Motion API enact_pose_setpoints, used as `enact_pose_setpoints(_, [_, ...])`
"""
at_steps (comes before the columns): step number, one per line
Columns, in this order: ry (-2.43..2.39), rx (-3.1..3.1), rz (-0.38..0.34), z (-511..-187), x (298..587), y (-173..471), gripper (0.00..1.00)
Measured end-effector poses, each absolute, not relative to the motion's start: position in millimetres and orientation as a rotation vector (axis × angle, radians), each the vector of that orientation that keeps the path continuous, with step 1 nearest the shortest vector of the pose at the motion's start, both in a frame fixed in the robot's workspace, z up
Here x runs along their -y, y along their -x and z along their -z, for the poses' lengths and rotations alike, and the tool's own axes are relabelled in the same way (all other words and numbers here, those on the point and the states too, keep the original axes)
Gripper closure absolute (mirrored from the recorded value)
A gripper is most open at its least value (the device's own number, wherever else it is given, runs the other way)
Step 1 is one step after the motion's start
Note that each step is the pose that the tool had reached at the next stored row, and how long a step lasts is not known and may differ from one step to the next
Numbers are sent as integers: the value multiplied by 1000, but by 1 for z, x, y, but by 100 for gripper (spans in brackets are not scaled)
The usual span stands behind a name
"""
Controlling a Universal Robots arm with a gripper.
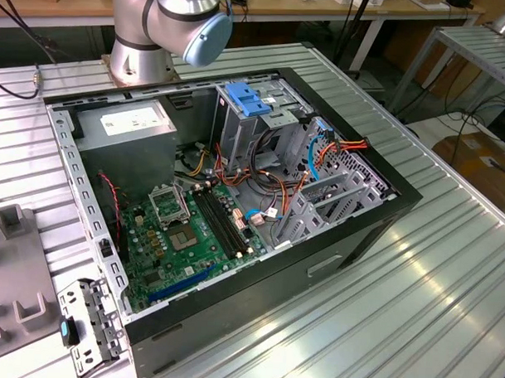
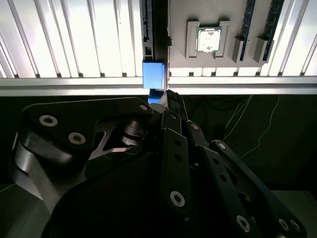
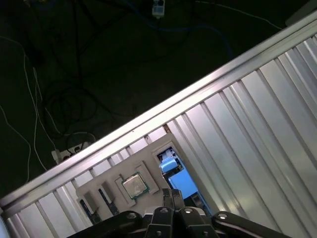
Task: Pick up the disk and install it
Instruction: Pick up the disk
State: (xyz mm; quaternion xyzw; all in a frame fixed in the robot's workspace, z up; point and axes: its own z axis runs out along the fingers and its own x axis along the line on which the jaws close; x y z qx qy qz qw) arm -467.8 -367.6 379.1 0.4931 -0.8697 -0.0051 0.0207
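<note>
The disk [image 1: 88, 326] lies in its blue holder in the grey tray, outside the exterior view, which shows the open computer case [image 1: 236, 197]. In both wrist views my gripper [image 2: 169, 98] [image 3: 171, 193] hangs above the table near its edge with its fingers drawn together. The fingertips are well above the disk. They do not pinch it. The grey drive cage with a blue handle [image 1: 247, 106] stands inside the case.
A grey fixture tray [image 1: 17, 272] [image 2: 178, 29] carries the disk and a processor chip [image 2: 208, 39] [image 3: 133, 186]. The arm's base [image 1: 141, 44] stands behind the case. Beyond the table's edge rail [image 2: 74, 85] there is dark floor with cables [image 3: 64, 99].
</note>
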Motion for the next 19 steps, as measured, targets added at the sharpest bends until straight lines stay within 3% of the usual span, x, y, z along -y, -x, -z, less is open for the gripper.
enact_pose_setpoints(19, [-1805, 2560, -26, -379, 366, 468, 89])
